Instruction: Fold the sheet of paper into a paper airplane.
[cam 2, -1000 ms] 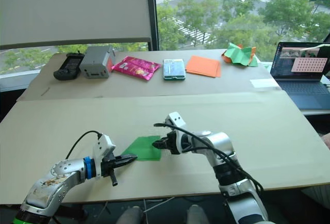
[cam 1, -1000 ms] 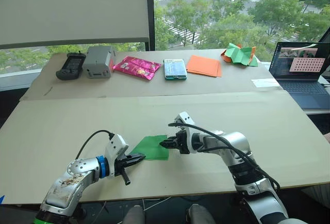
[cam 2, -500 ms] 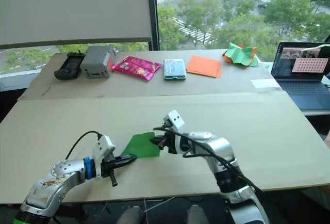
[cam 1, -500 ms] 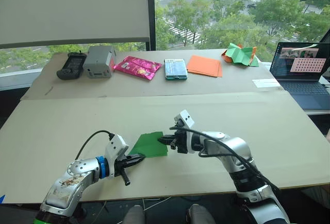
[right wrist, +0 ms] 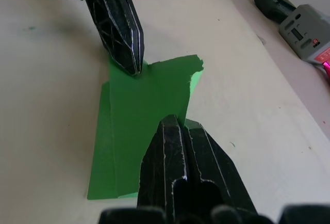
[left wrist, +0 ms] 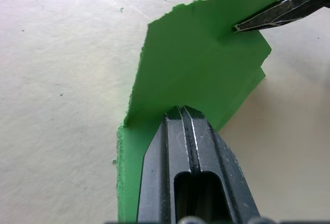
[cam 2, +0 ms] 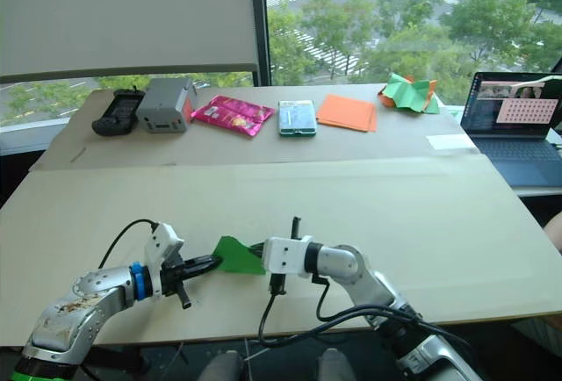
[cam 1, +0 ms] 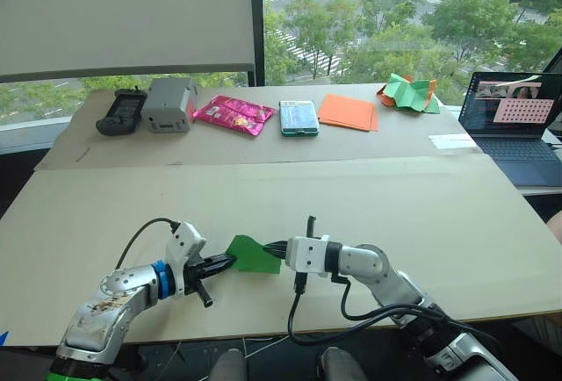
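Note:
The sheet of paper (cam 1: 251, 255) is bright green and lies near the front edge of the cardboard-covered table (cam 1: 457, 223), partly folded, with one flap standing up off the surface. My left gripper (cam 1: 230, 261) meets its left corner with fingers (left wrist: 180, 131) pressed together on the paper. From the right, my right gripper (cam 1: 269, 248) is shut on the raised flap's edge, fingertips (right wrist: 175, 126) closed over it. The two grippers point at each other across the sheet (right wrist: 139, 110).
Along the back table lie a black controller (cam 1: 120, 111), a grey box (cam 1: 169, 104), a pink packet (cam 1: 234, 115), a small flat box, orange sheets (cam 1: 348, 111) and a crumpled green-and-orange heap (cam 1: 408, 92). A laptop (cam 1: 514, 126) stands at the right.
My right arm has risen a little and swung left toward the front edge, carrying the paper's right side up and over. The sheet went from lying flat to a raised, narrower fold.

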